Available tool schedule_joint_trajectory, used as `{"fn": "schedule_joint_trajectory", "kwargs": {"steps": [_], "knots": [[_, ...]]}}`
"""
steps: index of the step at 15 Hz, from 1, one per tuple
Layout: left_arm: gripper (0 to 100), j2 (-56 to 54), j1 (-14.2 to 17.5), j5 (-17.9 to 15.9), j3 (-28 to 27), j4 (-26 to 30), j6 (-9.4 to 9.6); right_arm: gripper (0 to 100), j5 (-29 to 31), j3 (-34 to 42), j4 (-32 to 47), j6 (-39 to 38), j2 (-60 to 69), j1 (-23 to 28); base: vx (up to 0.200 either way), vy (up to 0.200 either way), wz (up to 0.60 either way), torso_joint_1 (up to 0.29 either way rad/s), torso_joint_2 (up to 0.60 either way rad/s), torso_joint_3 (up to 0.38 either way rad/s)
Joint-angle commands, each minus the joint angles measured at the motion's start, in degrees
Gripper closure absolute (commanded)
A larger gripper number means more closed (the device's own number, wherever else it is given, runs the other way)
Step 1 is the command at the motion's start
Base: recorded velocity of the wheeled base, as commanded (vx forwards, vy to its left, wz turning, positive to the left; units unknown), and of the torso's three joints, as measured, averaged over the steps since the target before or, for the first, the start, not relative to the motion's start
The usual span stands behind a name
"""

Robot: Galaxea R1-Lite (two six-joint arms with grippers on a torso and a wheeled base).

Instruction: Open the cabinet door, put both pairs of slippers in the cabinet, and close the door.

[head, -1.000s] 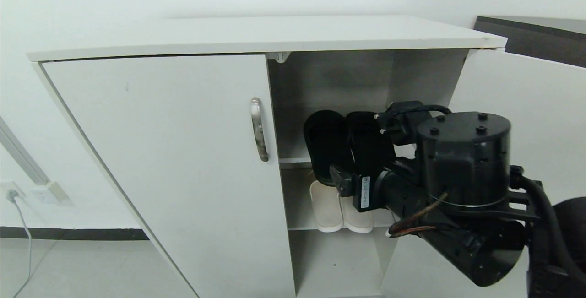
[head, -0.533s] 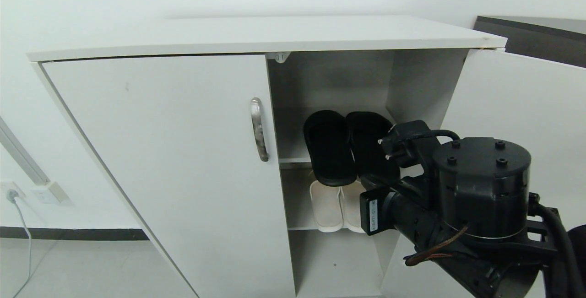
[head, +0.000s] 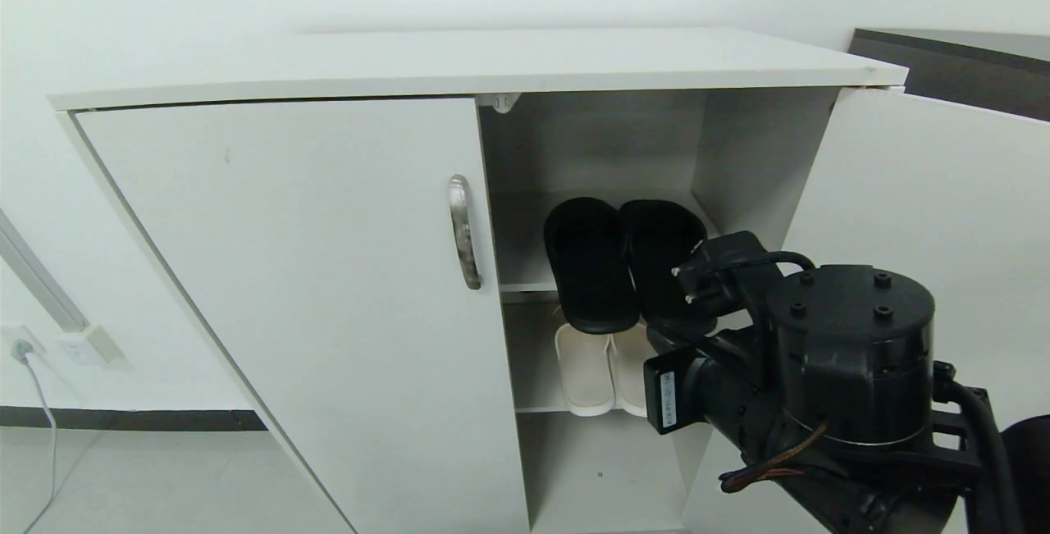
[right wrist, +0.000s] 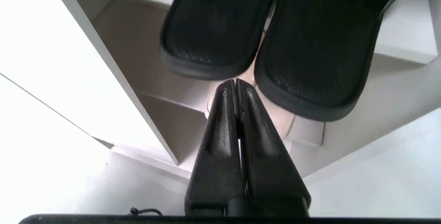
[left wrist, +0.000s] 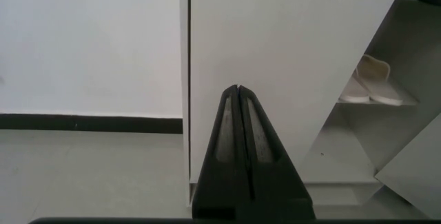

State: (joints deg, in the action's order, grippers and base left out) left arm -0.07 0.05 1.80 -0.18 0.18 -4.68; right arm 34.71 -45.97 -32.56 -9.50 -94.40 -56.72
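- Two end effectors have their fingers pressed together and hold nothing. The right end effector (right wrist: 238, 89) sits just in front of the black slippers' heels. The left end effector (left wrist: 238, 93) hangs low before the closed left door (head: 287, 271).
- Nearest in the head view, the right arm (head: 845, 353) takes up the lower right of the frame, partly covering the cabinet (head: 492, 62) opening.
- Behind it, the open door (head: 919, 189) stands swung wide at the right of the frame.
- At frame centre, the black slippers (head: 591, 267) lie side by side on the upper shelf (head: 521, 251), with their heels hanging past its front edge.
- Directly below, the white slippers (head: 584, 370) rest on the lower shelf (head: 533, 378), their heels at or just over its lip.
- Both pairs appear to be stowed, so closing the door looks like the step that is left.
- One risk is that the overhanging black heels catch the door as it swings in. That would leave it ajar or knock a slipper off the shelf.
- Another is that the arm, so close to those heels, brushes them while pulling clear and drags a slipper out.
- A third is that the arm stays in the doorway, so the door strikes it before it can shut.
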Motion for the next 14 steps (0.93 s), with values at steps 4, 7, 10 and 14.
{"fn": "schedule_joint_trajectory", "kwargs": {"steps": [4,7,10,14], "knots": [[100,0.07,-0.05,-0.05,0.01,-0.01,0.02,100,-0.08,0.18,-0.05,-0.08,-0.25,-0.14,-0.200,0.000,0.00,0.002,0.00,-0.001],[100,0.07,-0.05,-0.05,0.01,-0.01,-0.06,100,-0.08,0.27,-0.05,-0.17,-0.34,-0.05,-0.200,0.000,0.00,0.004,0.00,0.002],[100,0.07,-0.05,-0.05,0.01,-0.01,-0.06,100,-0.17,0.44,-0.05,-0.44,-0.52,0.03,-0.200,0.000,0.00,0.001,0.00,0.007],[100,0.07,-0.05,-0.05,0.01,-0.01,-0.15,100,-0.25,0.88,-0.05,-1.05,-2.19,1.09,-0.200,0.000,0.00,0.004,0.00,0.004]]}}
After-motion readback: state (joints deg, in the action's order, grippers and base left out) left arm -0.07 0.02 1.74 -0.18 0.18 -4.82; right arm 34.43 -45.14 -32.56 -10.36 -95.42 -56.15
